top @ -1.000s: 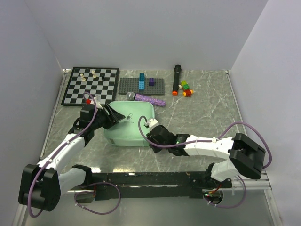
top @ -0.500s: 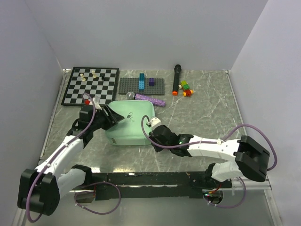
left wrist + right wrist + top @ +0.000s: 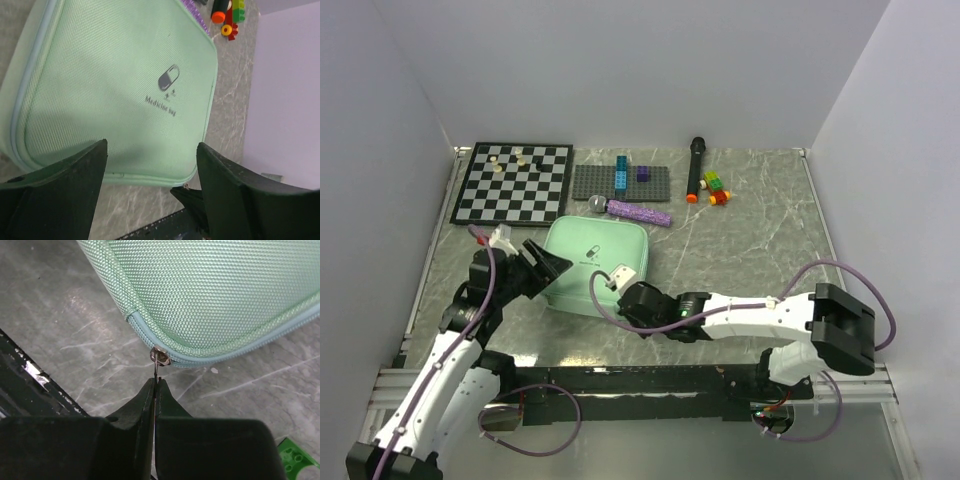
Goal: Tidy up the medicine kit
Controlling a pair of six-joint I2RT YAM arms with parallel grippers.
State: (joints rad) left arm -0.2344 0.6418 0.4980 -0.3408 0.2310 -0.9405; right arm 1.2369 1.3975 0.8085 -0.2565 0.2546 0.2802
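Observation:
The mint-green medicine kit (image 3: 595, 262) lies closed on the table, its dark pill logo (image 3: 168, 77) up. My right gripper (image 3: 156, 381) is shut on the metal zip pull (image 3: 160, 358) at the kit's near corner; in the top view it (image 3: 623, 300) sits at the kit's front right corner. My left gripper (image 3: 150, 160) is open, its fingers (image 3: 75, 175) spread over the kit's left edge without gripping it; in the top view it (image 3: 548, 268) is at the kit's left side.
A chessboard (image 3: 515, 183) with a few pieces lies at the back left. A grey studded plate (image 3: 622, 182) with bricks, a purple stick (image 3: 638, 212), a black microphone (image 3: 695, 168) and loose bricks (image 3: 716, 188) lie behind the kit.
My right gripper has closed on the zip pull at the kit's near corner. The left arm has pulled back and down to the left. The kit has shifted slightly.

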